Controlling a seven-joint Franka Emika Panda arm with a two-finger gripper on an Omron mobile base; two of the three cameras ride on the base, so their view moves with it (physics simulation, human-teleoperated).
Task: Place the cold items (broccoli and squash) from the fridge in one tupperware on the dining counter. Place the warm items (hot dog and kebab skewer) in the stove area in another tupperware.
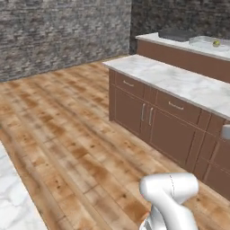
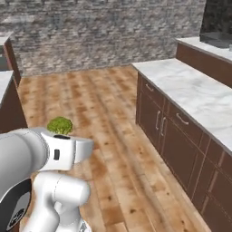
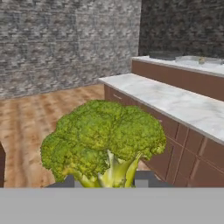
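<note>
A green broccoli (image 3: pixel 105 140) with a pale stalk sits right in front of the hand camera, and my gripper (image 3: pixel 107 181) is shut on its stalk. In the right base view the broccoli (image 2: pixel 60 125) pokes up above my white hand (image 2: pixel 68 152), held over the wood floor. Far off on the dining counter (image 1: pixel 155 39) lie the clear tupperware (image 1: pixel 204 41), with the yellow squash (image 1: pixel 216 43) in it, and the dark grey tupperware (image 1: pixel 174 33) to its left. Both trays, clear (image 3: pixel 190 59) and dark (image 3: pixel 162 56), and the squash (image 3: pixel 201 60) appear small in the hand view.
A marble-topped island (image 1: pixel 179 83) with brown drawers and doors stands between me and the dining counter. A grey stone wall (image 1: pixel 63 31) closes the back. Another marble counter edge (image 1: pixel 13 197) is close at the lower left. Wood floor (image 1: pixel 67 126) lies open ahead.
</note>
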